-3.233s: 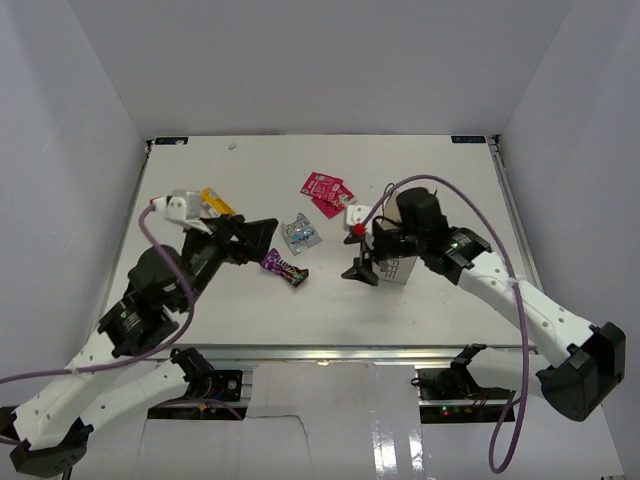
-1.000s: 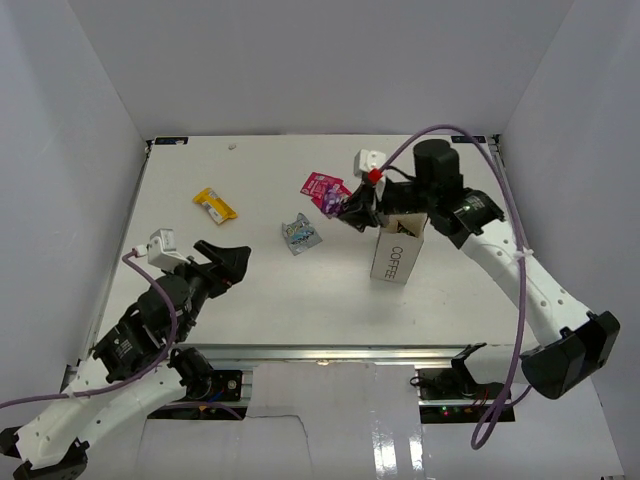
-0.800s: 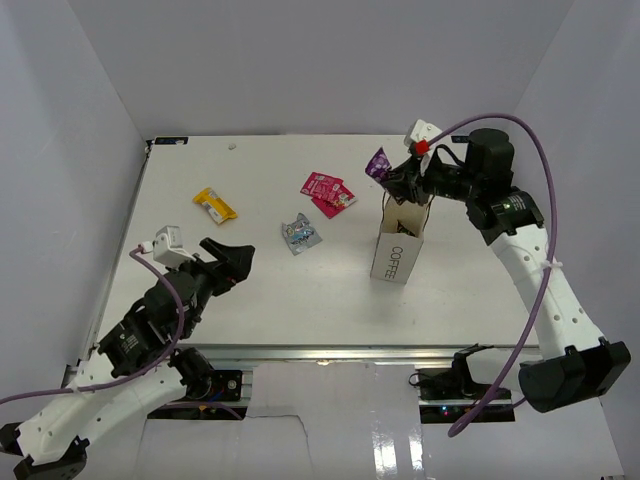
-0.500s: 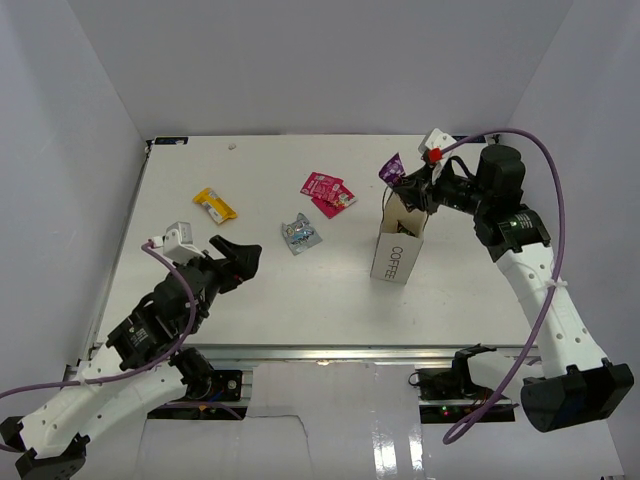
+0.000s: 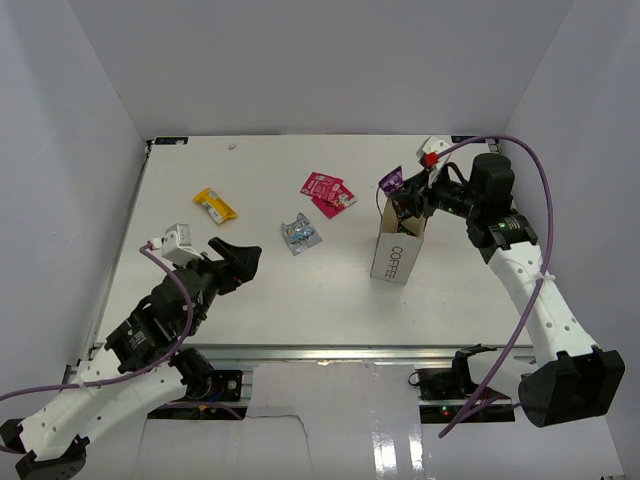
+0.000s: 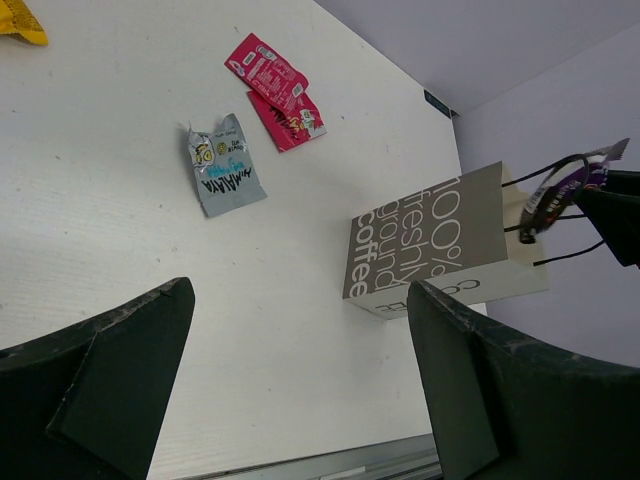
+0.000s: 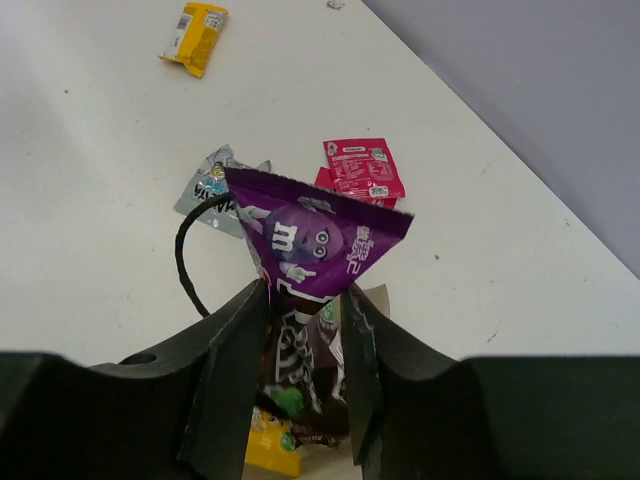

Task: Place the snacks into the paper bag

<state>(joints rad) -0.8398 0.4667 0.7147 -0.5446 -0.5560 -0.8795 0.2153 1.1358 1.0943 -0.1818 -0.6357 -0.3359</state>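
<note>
While right hand [image 5: 403, 190] pinches purple packet [image 7: 320, 235] over paper bag [image 5: 397, 255], yellow packet [image 7: 268, 447] inside, left hand [image 5: 238, 256] apart.

The right gripper [image 7: 302, 300] pinches a purple M&M's packet [image 7: 320, 235] above a yellow packet [image 7: 268, 445]; red packets [image 7: 362, 168] lie beyond.

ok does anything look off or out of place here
Nothing spilled or tipped. The bag stands upright and the right gripper holds the purple packet over its mouth. The only oddity is the silver packet, whose top edge looks ragged and crumpled; the two red packets overlap.
</note>
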